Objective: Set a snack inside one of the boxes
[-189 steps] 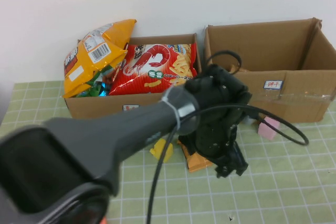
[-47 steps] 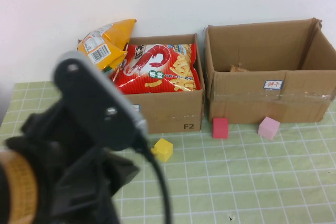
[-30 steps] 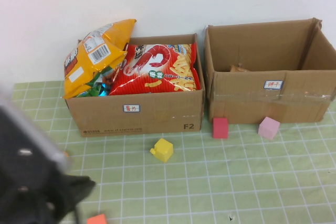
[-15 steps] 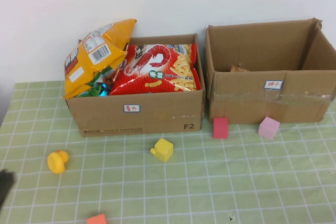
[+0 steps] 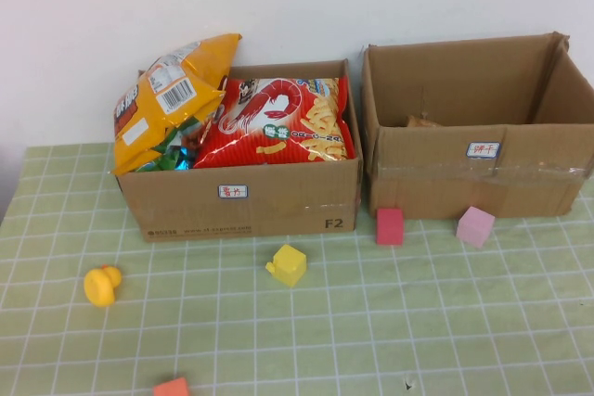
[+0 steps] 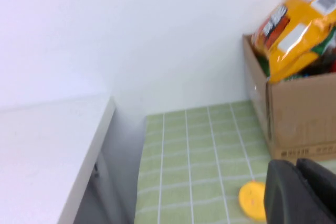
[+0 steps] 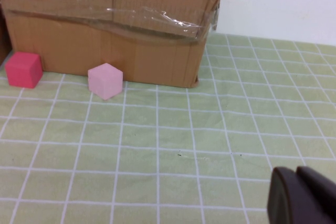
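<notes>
Both grippers sat closed and empty: the left gripper high above the table, the right gripper raised above bare mat. A snack lay in the right box; the left box was overfull, so another bag there might slide off

Two boxes are set side by side against the wall: snack bags are packed in the left box, while blocks are placed before the right box.

I see matt corrugated cardboard boxes — one banded with glossy clear tape. The snack bags look shiny, crinkled plastic.
</notes>
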You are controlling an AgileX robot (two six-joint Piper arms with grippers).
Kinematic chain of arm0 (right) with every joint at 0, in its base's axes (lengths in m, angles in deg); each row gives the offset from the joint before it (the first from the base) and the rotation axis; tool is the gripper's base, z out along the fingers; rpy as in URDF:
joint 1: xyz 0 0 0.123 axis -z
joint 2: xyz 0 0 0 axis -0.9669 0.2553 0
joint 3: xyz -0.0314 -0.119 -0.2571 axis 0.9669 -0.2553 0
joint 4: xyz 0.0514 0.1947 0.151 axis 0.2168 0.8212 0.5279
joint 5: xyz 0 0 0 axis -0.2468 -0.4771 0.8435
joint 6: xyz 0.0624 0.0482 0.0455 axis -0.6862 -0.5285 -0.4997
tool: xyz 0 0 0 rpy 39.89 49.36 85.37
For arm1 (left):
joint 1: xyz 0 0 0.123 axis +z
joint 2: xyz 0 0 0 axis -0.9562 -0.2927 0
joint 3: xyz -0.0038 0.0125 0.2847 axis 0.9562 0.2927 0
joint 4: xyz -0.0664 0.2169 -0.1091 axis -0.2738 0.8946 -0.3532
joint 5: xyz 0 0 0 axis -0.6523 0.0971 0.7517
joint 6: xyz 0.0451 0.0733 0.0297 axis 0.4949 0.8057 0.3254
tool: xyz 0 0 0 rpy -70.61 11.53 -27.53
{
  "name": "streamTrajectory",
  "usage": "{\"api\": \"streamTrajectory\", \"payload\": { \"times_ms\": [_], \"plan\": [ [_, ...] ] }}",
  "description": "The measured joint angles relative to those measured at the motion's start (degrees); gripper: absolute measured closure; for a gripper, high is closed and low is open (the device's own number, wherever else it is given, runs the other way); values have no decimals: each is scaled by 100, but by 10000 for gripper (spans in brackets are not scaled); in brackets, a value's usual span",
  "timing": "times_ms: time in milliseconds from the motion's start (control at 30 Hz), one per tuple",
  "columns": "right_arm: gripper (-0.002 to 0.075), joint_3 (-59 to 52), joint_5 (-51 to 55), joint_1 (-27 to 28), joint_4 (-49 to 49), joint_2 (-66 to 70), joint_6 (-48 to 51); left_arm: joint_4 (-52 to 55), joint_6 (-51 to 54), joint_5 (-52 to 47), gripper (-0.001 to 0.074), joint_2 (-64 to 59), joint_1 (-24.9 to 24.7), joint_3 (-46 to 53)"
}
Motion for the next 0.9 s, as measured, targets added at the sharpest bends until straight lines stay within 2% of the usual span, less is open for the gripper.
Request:
{"api": "streamTrajectory", "payload": {
  "times_ms": [267, 500, 900],
  "plan": [
    [728, 0, 0, 0, 0, 0, 0, -338, 35, -59, 736, 2, 2, 313],
    [728, 0, 0, 0, 0, 0, 0, -416, 394, -800, 736, 2, -376, 313],
    [728, 0, 0, 0, 0, 0, 0, -574, 492, -840, 736, 2, -438, 303]
  ]
}}
